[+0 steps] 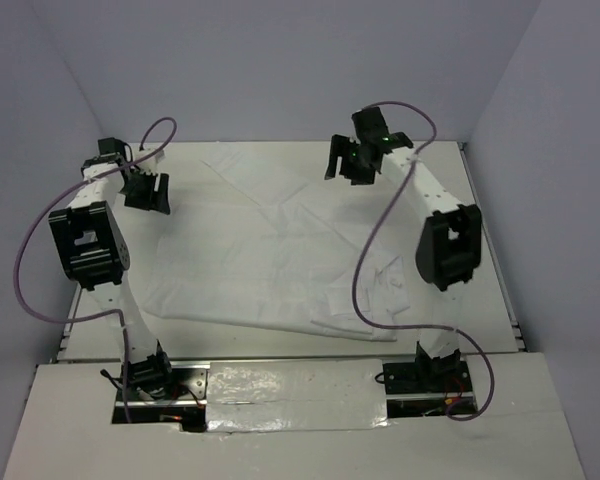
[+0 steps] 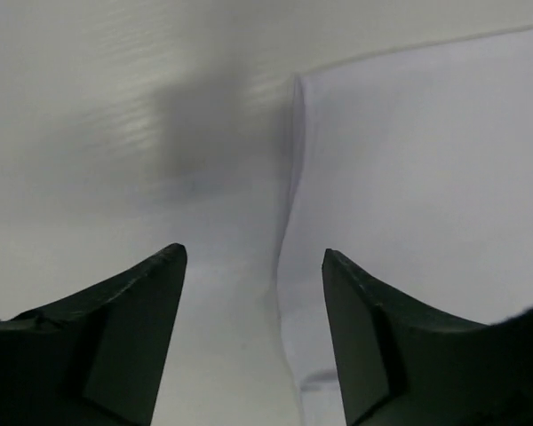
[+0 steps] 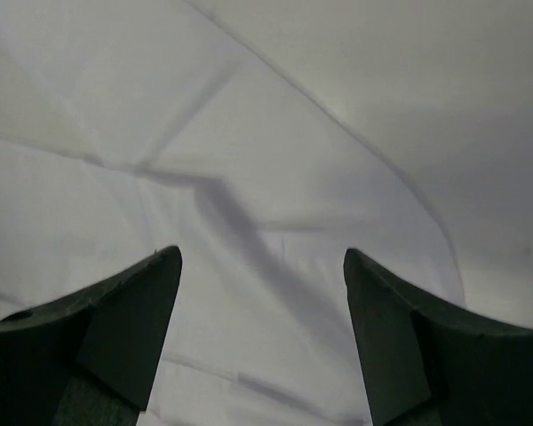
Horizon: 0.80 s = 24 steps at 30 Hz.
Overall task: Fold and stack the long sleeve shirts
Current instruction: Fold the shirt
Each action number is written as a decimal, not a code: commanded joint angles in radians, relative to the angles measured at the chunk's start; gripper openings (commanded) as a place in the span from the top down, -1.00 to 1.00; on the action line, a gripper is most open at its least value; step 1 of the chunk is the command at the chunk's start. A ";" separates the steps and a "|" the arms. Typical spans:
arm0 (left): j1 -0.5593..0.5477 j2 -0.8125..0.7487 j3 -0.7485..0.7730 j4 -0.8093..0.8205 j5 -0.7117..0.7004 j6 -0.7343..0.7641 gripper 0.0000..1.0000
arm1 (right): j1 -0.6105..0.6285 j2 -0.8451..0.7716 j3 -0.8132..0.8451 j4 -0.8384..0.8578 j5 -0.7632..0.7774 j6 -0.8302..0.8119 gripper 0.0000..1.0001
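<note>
The long sleeve shirt [image 1: 270, 250] is plain white and wrinkled, lying spread flat across most of the table. My left gripper [image 1: 146, 192] hovers open over its far left edge. In the left wrist view the shirt [image 2: 426, 177] fills the right side, and its edge runs down between the open fingers of the left gripper [image 2: 253, 256]. My right gripper [image 1: 348, 170] hangs open above the far right part of the shirt. Creased cloth of the shirt [image 3: 160, 177] lies under the open right gripper [image 3: 262, 255]. Nothing is held in either.
Bare white table [image 1: 490, 300] shows to the right of the shirt and also at the left [image 2: 89, 133]. Grey walls enclose the table on three sides. A purple cable [image 1: 363, 270] loops from the right arm above the shirt. The arm bases stand on the taped near ledge [image 1: 290, 385].
</note>
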 commanded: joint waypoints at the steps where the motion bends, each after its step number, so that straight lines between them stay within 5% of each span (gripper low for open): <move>1: -0.010 0.107 0.076 0.103 0.025 -0.150 -0.55 | 0.012 0.283 0.294 -0.083 -0.028 -0.012 -0.62; 5: -0.046 0.173 0.118 0.170 0.010 -0.172 -0.61 | 0.018 0.584 0.656 -0.218 -0.002 0.043 -0.62; 6: -0.053 0.185 0.118 0.178 0.006 -0.169 -0.84 | 0.018 0.610 0.692 -0.211 0.021 0.057 -0.62; 11: -0.068 0.260 0.135 0.161 -0.010 -0.183 -0.87 | 0.029 0.613 0.546 -0.070 0.093 0.077 -0.63; 16: -0.070 0.296 0.133 0.057 0.077 -0.161 -0.81 | 0.093 0.727 0.698 -0.191 0.125 -0.003 -0.57; 19: -0.077 0.287 0.100 0.053 0.132 -0.158 -0.69 | 0.105 0.673 0.554 -0.120 0.124 0.014 -0.25; 24: -0.086 0.290 0.100 0.047 0.220 -0.163 0.11 | 0.102 0.676 0.572 -0.108 0.100 0.002 0.62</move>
